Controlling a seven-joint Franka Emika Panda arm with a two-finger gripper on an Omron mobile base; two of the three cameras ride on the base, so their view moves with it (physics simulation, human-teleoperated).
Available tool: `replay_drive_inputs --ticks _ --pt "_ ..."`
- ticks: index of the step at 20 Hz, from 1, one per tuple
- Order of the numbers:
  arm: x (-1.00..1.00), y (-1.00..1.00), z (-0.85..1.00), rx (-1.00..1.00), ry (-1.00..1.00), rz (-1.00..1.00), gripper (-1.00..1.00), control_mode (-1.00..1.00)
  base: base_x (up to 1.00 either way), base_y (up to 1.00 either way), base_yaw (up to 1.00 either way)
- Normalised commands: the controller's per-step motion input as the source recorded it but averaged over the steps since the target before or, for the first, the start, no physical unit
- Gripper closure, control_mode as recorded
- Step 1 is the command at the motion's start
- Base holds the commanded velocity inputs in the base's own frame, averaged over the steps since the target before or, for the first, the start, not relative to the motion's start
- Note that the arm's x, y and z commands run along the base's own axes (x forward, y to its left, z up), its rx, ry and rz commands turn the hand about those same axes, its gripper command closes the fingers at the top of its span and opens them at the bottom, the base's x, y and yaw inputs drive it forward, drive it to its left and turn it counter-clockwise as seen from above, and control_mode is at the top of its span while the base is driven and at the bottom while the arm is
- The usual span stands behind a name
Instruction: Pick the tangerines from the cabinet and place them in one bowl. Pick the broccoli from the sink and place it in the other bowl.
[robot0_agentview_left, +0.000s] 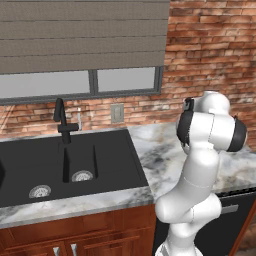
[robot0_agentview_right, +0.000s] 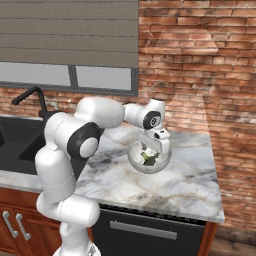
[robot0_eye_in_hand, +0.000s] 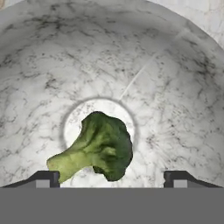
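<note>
Green and lumpy, the broccoli (robot0_eye_in_hand: 98, 148) lies on its side at the bottom of a clear glass bowl (robot0_eye_in_hand: 175, 87), pale stem pointing lower left in the hand view. Directly above it the pincer (robot0_eye_in_hand: 111, 177) has its tips spread wide on either side of the floret, gripping nothing. From the right base view, that bowl (robot0_agentview_right: 162, 162) sits on the marble surface (robot0_agentview_right: 190, 185), right of the black sink (robot0_agentview_left: 60, 165).
</note>
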Motion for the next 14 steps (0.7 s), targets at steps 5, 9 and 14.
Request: replay_drive_inputs --ticks 5,9,14 --pt "0.09 -0.02 0.01 0.0 0.0 0.0 -1.0 -1.0 0.0 0.0 0.0" --pt "0.0 0.01 0.36 0.0 0.0 0.0 -1.0 -1.0 0.0 0.0 0.0" --pt "-0.04 0.02 0.63 0.04 0.0 0.0 -1.0 -1.0 0.0 0.0 0.0"
